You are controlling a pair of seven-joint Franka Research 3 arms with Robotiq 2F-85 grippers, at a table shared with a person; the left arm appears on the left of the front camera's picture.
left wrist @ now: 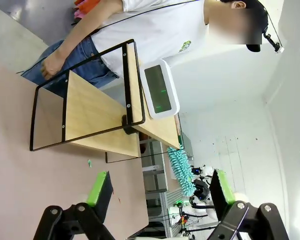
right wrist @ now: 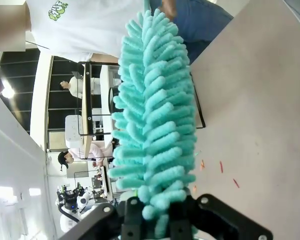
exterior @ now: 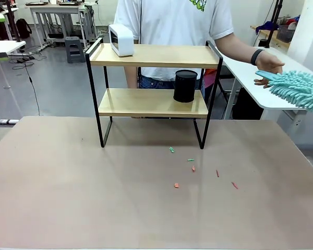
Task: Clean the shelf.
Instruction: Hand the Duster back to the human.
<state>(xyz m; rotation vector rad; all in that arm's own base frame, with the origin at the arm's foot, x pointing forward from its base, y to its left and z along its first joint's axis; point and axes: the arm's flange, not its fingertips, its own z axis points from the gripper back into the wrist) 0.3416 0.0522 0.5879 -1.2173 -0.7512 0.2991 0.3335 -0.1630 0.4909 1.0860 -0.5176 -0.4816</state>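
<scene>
Shelf [exterior: 152, 78] at twelve o'clock. Right gripper [right wrist: 157, 220] clamped on duster [right wrist: 157, 115]; left gripper [left wrist: 160, 192] wide open, empty. Could topple black cup [exterior: 185, 86] or white clock [exterior: 121, 39] when sweeping boards.

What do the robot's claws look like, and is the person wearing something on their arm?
The left gripper has black metal fingers with bolts at the joints and bright green pads. The right gripper is black too. The person has a white T-shirt with short sleeves and a dark band on one wrist.
</scene>
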